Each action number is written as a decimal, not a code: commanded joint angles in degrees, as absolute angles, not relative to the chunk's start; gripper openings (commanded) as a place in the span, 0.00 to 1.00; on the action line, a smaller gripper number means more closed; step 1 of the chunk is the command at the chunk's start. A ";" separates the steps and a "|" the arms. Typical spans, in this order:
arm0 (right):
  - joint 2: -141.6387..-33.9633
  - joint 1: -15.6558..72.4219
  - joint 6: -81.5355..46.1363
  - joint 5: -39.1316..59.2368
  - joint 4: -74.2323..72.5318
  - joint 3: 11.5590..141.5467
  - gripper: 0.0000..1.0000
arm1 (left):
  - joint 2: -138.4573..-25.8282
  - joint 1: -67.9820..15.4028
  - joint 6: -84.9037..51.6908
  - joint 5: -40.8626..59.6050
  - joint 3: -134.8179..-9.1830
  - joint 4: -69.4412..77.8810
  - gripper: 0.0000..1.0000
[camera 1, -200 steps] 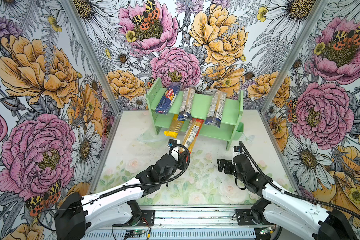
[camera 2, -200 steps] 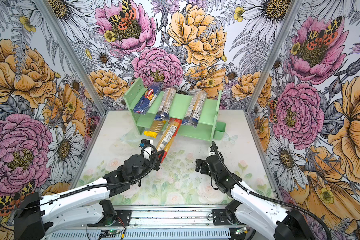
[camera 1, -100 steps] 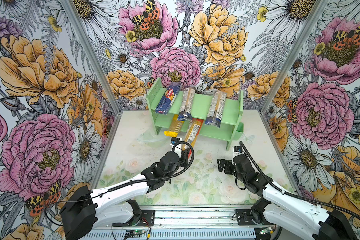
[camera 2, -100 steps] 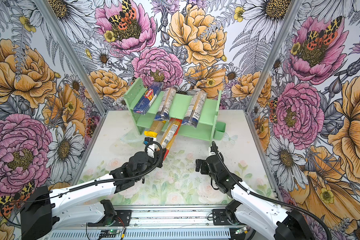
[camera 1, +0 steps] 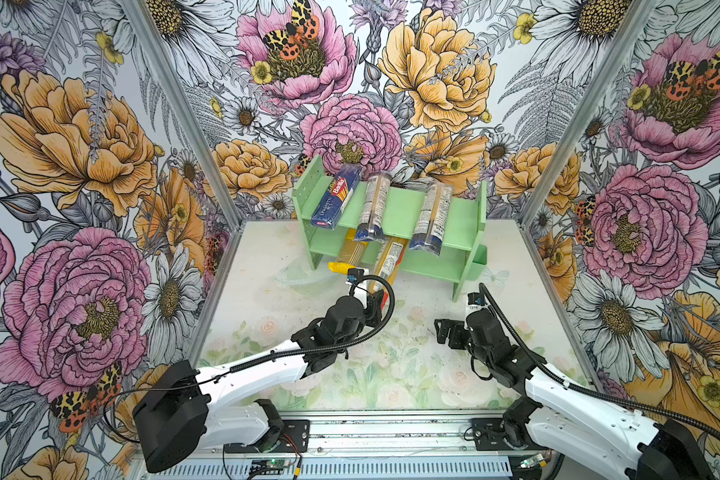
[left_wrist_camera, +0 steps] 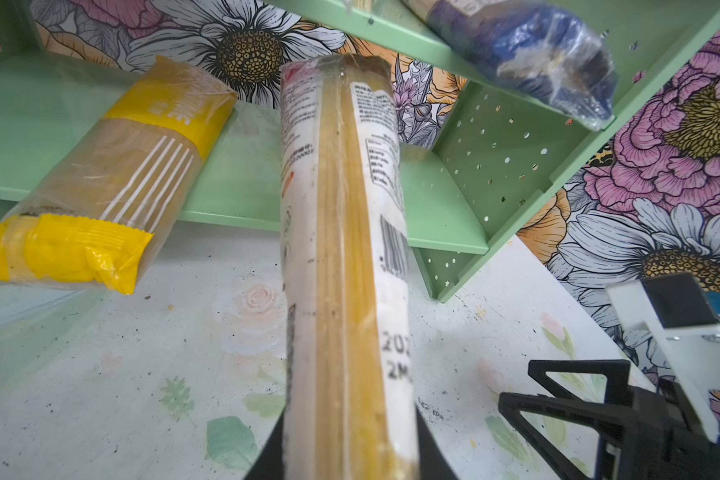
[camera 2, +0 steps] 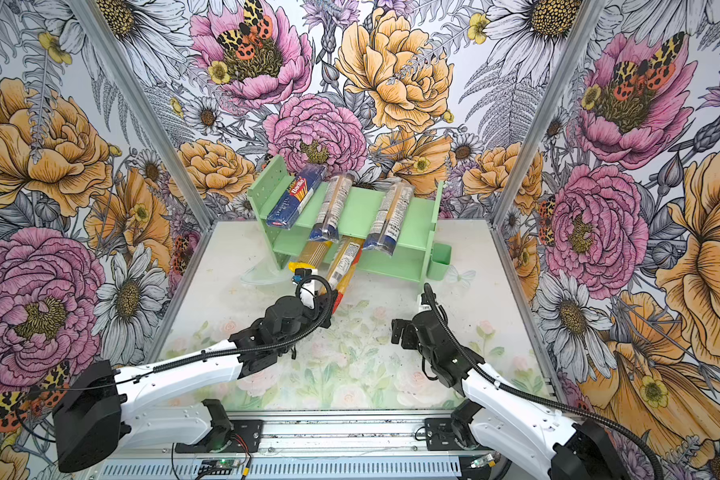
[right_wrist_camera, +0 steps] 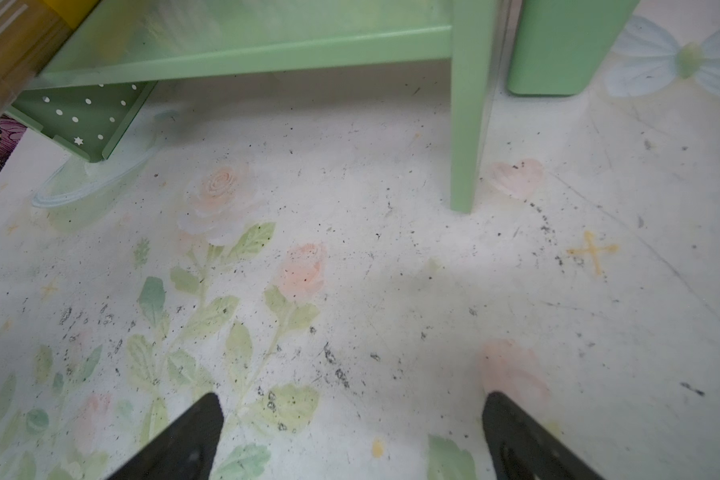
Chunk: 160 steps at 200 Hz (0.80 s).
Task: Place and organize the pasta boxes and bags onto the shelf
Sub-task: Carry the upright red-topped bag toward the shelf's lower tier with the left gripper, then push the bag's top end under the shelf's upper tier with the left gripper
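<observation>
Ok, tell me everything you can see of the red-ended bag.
The red-ended bag is a long, narrow clear-plastic pack of pale spaghetti with white printed labels and a barcode. The left gripper is shut on its near, red end, jaws either side. Its far end reaches into the lower tier of the shelf, beside the yellow bag without touching it; the rest sticks out in front.

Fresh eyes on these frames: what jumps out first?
The loud floral walls all round, then the mint-green shelf at the back, its top tier carrying a blue Barilla box and two navy-ended bags. In front, the left gripper is shut on a red-ended clear bag angled into the lower tier beside a yellow bag; the right gripper hangs open.
</observation>
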State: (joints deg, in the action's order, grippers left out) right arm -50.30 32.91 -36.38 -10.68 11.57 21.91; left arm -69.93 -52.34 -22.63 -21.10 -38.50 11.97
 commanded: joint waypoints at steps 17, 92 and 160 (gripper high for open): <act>-49.39 32.54 -36.27 -10.63 11.88 21.73 1.00 | -69.60 -51.66 -23.27 -20.57 -42.87 25.65 0.00; -49.21 32.47 -36.21 -10.55 12.13 21.80 1.00 | -71.87 -49.30 -27.90 -17.49 -41.69 31.33 0.00; -48.57 32.46 -36.20 -10.87 12.59 21.63 0.99 | -74.59 -46.01 -34.57 -12.39 -39.72 38.42 0.00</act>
State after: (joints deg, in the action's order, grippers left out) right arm -49.54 32.91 -36.36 -10.70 12.45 21.91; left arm -75.31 -46.52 -32.40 -14.72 -38.57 23.99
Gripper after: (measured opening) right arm 0.995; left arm 0.266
